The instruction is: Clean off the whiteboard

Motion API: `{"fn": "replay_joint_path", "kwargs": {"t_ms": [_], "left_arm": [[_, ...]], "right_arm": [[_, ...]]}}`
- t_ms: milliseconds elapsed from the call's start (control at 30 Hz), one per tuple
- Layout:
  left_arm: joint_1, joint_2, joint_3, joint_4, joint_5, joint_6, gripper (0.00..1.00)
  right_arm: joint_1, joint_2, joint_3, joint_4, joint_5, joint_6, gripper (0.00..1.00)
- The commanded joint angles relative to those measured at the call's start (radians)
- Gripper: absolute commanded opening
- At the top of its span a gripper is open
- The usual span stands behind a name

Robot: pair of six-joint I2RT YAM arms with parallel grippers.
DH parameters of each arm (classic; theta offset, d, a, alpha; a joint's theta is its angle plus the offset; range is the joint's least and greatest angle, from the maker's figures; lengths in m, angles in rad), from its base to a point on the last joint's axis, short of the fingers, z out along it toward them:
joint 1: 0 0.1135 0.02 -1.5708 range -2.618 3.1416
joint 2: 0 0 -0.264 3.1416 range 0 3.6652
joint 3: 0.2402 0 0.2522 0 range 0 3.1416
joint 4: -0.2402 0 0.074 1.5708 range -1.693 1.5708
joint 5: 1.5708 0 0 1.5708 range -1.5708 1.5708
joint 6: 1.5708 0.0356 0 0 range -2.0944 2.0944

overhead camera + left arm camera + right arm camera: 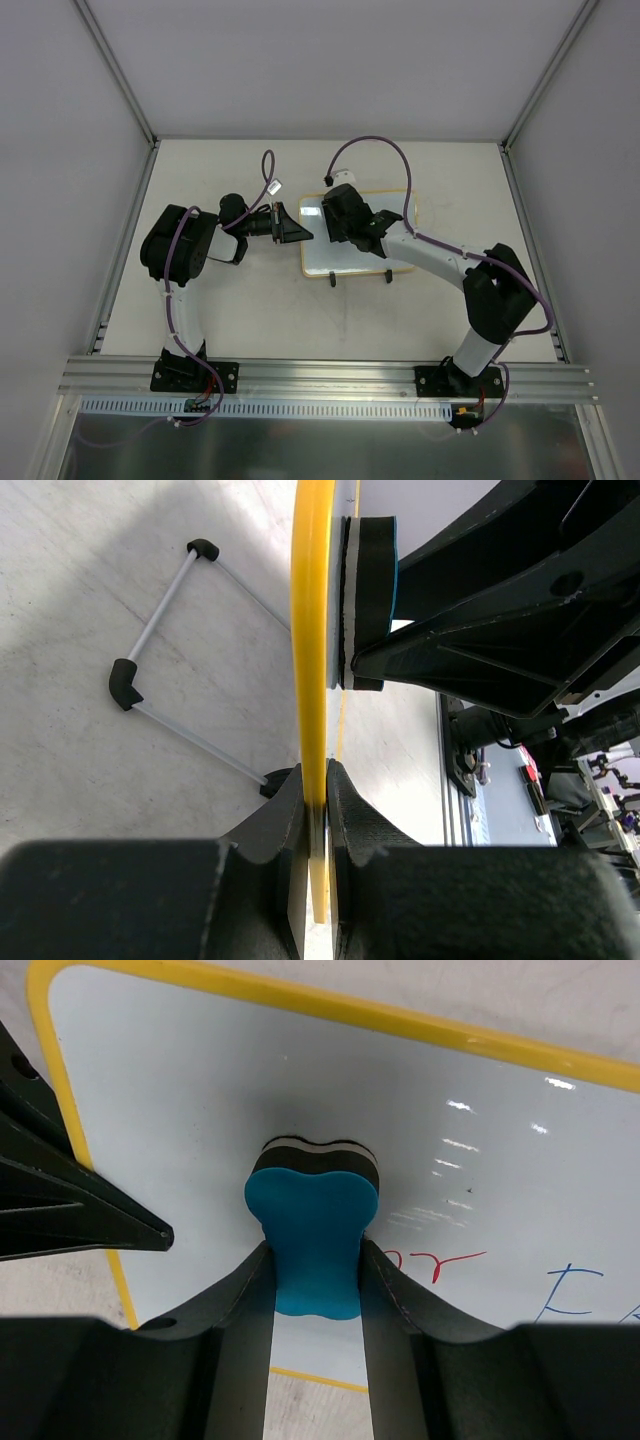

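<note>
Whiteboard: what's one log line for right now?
left gripper: clamps whiteboard edge | right gripper: presses eraser against whiteboard | writing: red and blue marks showing

White tube links (pixel 430 255), black joint housings (pixel 180 245), purple cables (pixel 375 139), black base plates (pixel 195 375), matte black left gripper (pixel 317 780), right gripper (pixel 313 1250).

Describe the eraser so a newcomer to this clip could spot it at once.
On the pale table, find the yellow-framed whiteboard near its middle. Pressed against its white face, pinched in the right tool, is the eraser: a bright blue waisted block with a grey-and-black pad, solid where the red and blue marks are thin pen strokes.
</note>
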Motion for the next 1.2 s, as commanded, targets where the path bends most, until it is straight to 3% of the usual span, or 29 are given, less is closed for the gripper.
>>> {"fn": "replay_joint_path", "kwargs": {"t_ms": [0,667,1167], "left_arm": [[-0.02,-0.016,-0.006,0.379,0.052,0.069,0.0],[-0.023,-0.038,-0.016,0.379,0.052,0.067,0.0],[-0.026,-0.03,-0.014,0.379,0.053,0.06,0.0]], "right_arm": [[-0.035,-0.004,-0.012,0.016,0.038,-0.01,0.25],[-0.003,-0.142,-0.328,0.079,0.029,0.11,0.23],[-0.044,-0.121,-0.179,0.065,0.023,0.052,0.22]]}}
